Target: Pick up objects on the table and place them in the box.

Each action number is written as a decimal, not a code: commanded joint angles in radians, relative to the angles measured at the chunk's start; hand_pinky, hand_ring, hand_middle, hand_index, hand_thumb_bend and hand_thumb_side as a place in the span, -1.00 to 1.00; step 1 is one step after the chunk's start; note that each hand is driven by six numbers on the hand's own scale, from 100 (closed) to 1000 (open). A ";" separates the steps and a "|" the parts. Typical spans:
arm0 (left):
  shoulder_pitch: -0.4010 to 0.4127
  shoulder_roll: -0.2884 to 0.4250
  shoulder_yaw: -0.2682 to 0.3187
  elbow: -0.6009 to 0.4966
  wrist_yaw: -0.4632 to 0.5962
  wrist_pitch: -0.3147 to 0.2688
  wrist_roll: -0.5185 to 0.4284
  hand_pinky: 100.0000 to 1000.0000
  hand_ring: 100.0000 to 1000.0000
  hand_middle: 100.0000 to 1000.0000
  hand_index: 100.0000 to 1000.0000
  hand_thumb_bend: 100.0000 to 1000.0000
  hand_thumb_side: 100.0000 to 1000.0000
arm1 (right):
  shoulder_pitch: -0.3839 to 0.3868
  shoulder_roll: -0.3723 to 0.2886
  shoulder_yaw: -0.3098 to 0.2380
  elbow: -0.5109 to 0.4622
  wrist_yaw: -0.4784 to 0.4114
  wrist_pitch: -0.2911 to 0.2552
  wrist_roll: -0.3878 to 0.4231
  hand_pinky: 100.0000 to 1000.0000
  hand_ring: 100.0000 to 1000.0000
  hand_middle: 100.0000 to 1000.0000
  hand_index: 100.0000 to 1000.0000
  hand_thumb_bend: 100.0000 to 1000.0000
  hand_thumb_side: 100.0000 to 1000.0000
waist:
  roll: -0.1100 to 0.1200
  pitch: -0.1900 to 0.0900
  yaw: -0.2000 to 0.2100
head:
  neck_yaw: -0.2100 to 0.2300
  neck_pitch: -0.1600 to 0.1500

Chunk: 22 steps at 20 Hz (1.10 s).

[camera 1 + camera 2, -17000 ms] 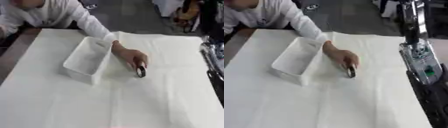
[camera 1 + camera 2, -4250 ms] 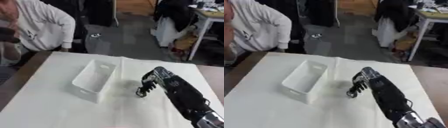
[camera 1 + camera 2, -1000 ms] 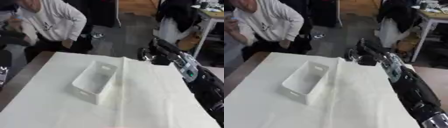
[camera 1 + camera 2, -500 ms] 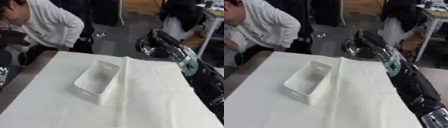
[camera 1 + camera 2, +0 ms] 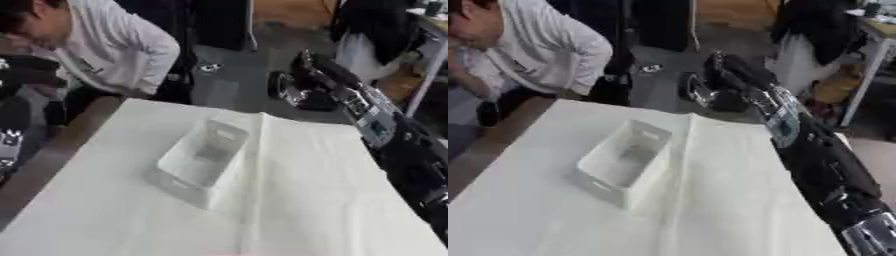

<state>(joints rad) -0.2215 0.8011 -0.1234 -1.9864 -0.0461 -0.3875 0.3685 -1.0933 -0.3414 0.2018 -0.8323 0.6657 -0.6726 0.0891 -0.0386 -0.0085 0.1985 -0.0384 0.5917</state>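
A white open box [image 5: 185, 171] stands on the white-covered table [image 5: 306, 200], left of the middle, with its long side running away from me. My right hand [image 5: 308, 80] is raised over the table's far edge, up and to the right of the box. Its fingers are curled round a dark, ring-shaped object [image 5: 698, 90], which hangs on the hand's left side. The black and silver right arm [image 5: 815, 155] runs down along the table's right side. What lies inside the box is unclear. My left hand shows partly at the left edge.
A person in a white top [image 5: 105, 50] bends at the table's far left corner, touching nothing on it. A dark and silver part [image 5: 9, 142] of my left hand shows at the left edge. Beyond the table are a grey floor and dark furniture.
My right hand has carried the dark ring leftward along the far edge, closer to the box. The view has shifted, and the person has leaned lower at the left.
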 commanded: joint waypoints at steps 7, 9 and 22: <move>-0.037 0.009 0.010 -0.014 0.007 -0.006 -0.002 0.56 0.16 0.38 0.41 -0.76 0.54 | -0.068 -0.001 0.005 -0.008 0.019 -0.031 -0.002 -1.00 -1.00 -1.00 -1.00 -1.00 0.54 | -0.005 0.014 0.019 | 0.022 -0.023; -0.043 0.008 0.009 -0.014 0.008 -0.006 -0.003 0.56 0.16 0.38 0.41 -0.76 0.54 | -0.073 0.004 0.007 -0.007 0.024 -0.038 0.000 -1.00 -1.00 -1.00 -1.00 -1.00 0.54 | -0.009 0.019 0.023 | 0.024 -0.025; -0.077 0.008 0.004 -0.014 0.012 -0.010 -0.009 0.57 0.16 0.38 0.40 -0.77 0.55 | -0.105 0.013 0.009 0.004 0.066 -0.064 0.002 -1.00 -1.00 -1.00 -1.00 -1.00 0.56 | -0.045 0.052 0.066 | 0.057 -0.045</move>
<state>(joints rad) -0.2797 0.7931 -0.1264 -1.9864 -0.0378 -0.3937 0.3618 -1.1568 -0.3147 0.2162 -0.8196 0.7265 -0.7321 0.0944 -0.0917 0.0545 0.2653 0.0094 0.5613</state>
